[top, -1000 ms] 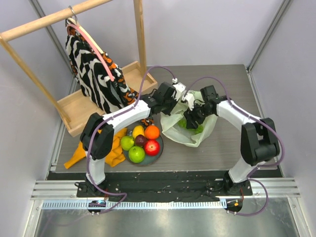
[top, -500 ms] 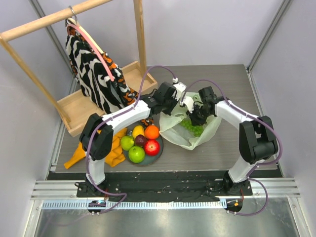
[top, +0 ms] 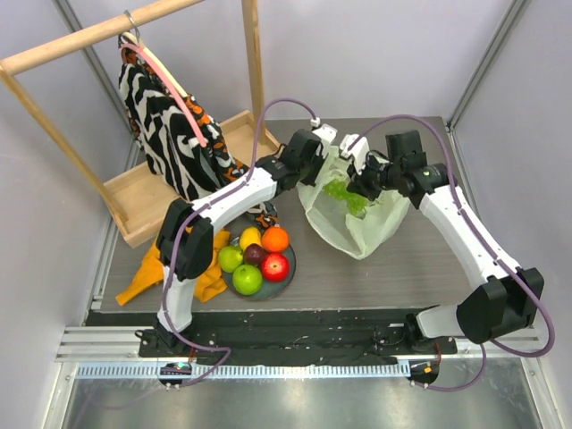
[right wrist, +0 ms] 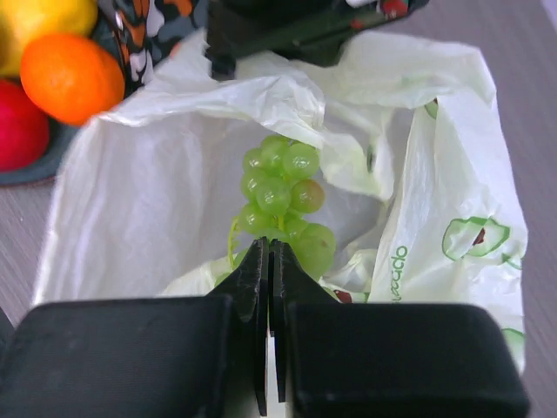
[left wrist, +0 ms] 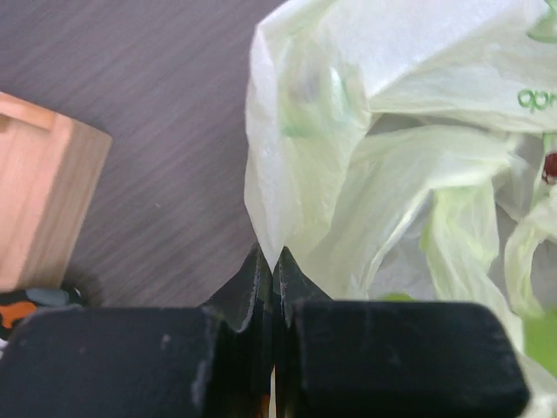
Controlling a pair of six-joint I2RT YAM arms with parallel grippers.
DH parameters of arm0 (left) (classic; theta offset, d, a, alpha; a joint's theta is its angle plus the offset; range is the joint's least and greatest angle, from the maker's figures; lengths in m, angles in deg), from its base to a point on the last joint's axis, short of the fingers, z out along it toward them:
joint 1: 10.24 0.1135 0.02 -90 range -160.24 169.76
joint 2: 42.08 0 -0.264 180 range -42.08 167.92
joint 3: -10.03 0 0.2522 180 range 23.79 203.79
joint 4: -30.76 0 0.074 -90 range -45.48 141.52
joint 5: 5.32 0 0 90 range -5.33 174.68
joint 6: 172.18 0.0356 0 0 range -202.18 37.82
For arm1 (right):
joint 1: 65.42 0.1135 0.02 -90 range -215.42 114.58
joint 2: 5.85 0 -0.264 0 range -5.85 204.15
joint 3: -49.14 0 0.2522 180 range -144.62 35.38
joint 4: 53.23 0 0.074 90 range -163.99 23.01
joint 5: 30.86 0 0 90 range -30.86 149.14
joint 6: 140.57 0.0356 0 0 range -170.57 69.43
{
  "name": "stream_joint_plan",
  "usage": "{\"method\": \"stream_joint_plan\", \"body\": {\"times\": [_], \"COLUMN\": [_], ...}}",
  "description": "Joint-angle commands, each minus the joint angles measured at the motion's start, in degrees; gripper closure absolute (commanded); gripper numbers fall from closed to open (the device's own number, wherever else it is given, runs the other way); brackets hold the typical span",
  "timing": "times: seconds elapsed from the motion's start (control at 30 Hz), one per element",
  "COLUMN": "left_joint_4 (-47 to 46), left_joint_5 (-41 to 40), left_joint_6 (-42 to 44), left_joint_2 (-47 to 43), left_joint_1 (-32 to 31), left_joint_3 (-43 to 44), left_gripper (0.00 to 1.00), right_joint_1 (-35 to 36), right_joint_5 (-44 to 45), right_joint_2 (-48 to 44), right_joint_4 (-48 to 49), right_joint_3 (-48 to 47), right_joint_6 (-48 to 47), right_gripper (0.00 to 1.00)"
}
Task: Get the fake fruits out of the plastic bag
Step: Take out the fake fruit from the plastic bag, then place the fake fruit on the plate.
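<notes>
Right jaws tight on grape bunch [right wrist: 283, 196]

Two green apples [top: 248, 279], one orange [top: 275, 239], one grape bunch [right wrist: 283, 196], one bag [top: 357, 234].

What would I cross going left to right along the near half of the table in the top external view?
From the left: orange cloth → grey-blue plate → plastic bag.
</notes>
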Motion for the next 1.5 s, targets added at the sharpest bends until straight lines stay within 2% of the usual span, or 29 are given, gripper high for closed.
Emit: {"method": "stream_joint_plan", "body": {"times": [0.0,0.03,0.07,0.1,0.13,0.23,0.43,0.6,0.7,0.87,0.97,1.13,1.2,1.23,1.33,1.47], "left_joint_4": [-5.4,-6.0,-6.2,-6.4,-6.4,-5.8,-0.2,6.4,7.8,8.0,9.5,8.9,9.1,9.2,9.4,10.2], "left_joint_5": [-5.2,-6.0,-7.1,-7.3,-7.7,-8.4,-6.2,-5.9,-6.6,-4.5,-2.3,2.2,4.1,4.3,5.2,7.0], "left_joint_6": [0.1,0.4,0.9,1.6,1.8,2.3,4.1,7.6,8.8,14.5,14.2,12.5,9.3,8.6,8.0,5.6], "left_joint_2": [3.7,4.4,5.3,5.7,5.3,1.6,-12.8,-21.7,-27.3,-36.9,-41.2,-47.5,-49.3,-50.0,-53.1,-57.3], "left_joint_1": [0.6,0.6,0.6,0.6,0.6,0.6,0.6,0.7,0.7,1.1,4.2,9.2,14.0,15.7,20.5,29.1], "left_joint_3": [5.8,7.1,9.0,9.8,10.3,10.9,8.6,10.5,10.5,6.2,5.4,2.8,2.1,1.8,-0.8,-5.2], "left_gripper": [1.00,0.73,0.55,0.26,0.20,0.09,0.00,0.00,0.00,0.00,0.00,0.00,0.00,0.00,0.00,0.00], "right_joint_1": [0.2,0.2,0.1,0.1,0.2,0.2,4.0,14.2,19.0,19.8,19.8,19.7,19.9,20.0,20.1,21.9], "right_joint_5": [-0.6,-0.4,-0.1,0.2,0.1,-1.8,-3.2,-0.7,4.3,16.7,21.8,24.8,23.3,20.4,15.1,10.8], "right_joint_2": [-1.9,-2.4,-2.7,-3.0,-3.6,-4.2,-4.2,-4.5,-3.3,-2.5,-2.9,-4.7,-4.7,-4.0,-1.3,2.1], "right_joint_4": [-1.8,-2.4,-3.7,-4.4,-5.5,-8.3,-14.6,-16.8,-17.9,-20.1,-22.0,-26.3,-27.2,-28.8,-30.8,-31.4], "right_joint_3": [-5.6,-6.4,-8.2,-9.1,-10.0,-14.1,-22.8,-25.8,-27.8,-25.2,-23.2,-22.8,-26.2,-31.6,-39.4,-42.7], "right_joint_6": [2.7,2.1,1.9,1.7,1.6,2.7,4.7,6.3,5.5,-0.7,-1.2,0.3,2.5,4.3,7.9,8.3], "right_gripper": [0.99,0.99,0.99,0.99,0.99,0.99,0.98,0.99,0.99,0.99,0.99,0.99,0.99,0.99,0.99,0.99]}}
